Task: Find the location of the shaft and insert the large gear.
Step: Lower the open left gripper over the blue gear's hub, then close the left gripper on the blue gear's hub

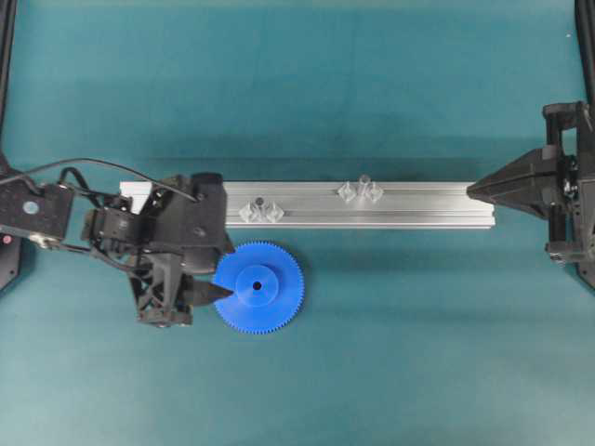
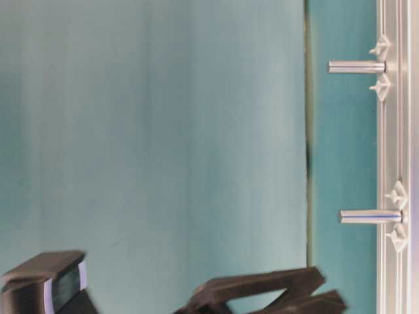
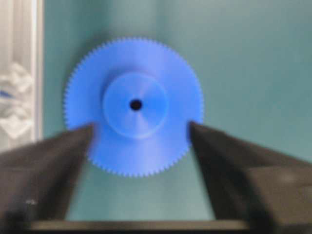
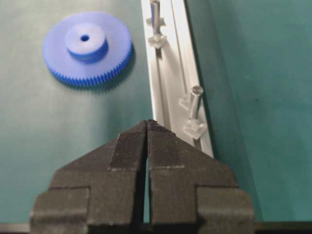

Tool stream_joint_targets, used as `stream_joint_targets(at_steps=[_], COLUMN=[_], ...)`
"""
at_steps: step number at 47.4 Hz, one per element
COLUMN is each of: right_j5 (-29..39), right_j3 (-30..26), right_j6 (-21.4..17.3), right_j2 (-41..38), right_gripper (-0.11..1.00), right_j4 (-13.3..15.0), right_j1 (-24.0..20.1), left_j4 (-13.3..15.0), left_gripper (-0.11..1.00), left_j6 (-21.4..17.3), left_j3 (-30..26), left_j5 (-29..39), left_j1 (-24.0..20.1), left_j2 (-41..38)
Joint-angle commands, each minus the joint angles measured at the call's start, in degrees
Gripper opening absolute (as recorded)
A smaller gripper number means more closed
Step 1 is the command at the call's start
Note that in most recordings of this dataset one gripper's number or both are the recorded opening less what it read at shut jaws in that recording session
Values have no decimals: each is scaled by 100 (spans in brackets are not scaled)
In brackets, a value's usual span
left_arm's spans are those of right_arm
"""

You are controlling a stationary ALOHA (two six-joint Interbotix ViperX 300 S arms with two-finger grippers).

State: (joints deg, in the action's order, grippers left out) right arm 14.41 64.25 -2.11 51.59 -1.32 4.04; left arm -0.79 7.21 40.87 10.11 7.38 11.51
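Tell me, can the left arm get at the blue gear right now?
Probably yes. The left gripper is open, its fingers straddling the large gear, which lies flat on the mat beside the rail. Nothing sits between them.

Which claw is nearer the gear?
Left. The left claw is open at the gear, fingers straddling its near rim in the wrist view. The right claw is shut, far off at the rail's other end.

No readable text, label or number anywhere
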Motion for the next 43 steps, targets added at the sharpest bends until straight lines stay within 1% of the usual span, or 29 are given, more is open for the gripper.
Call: stream_joint_targets(at_steps=[1, 3, 7, 15, 18, 26, 43], right_j5=[-53, -53, -53, -44, -35, -18, -9], right_j3=[-35, -18, 0, 44, 53, 88, 176], right_j6=[-35, -35, -44, -44, -44, -53, -53], right_j2=[9, 18, 53, 97, 132, 246, 492], right_gripper=[0, 0, 0, 0, 0, 0, 0], right_j4=[-9, -9, -9, -9, -9, -9, -26], right_j1=[35, 35, 35, 35, 35, 35, 35], left_j4=[-9, -18, -9, -35, -35, -35, -35], left_gripper=[90, 93, 91, 93, 93, 93, 93], left_j6=[-26, -26, -62, -97, -97, -132, -123], left_j3=[-167, -193, -264, -369, -492, -721, -835], left_j5=[-18, -18, -18, -35, -44, -35, -18], left_j1=[35, 35, 35, 35, 35, 35, 35], left_j2=[-79, -158, -343, -844, -984, -1257, -1591])
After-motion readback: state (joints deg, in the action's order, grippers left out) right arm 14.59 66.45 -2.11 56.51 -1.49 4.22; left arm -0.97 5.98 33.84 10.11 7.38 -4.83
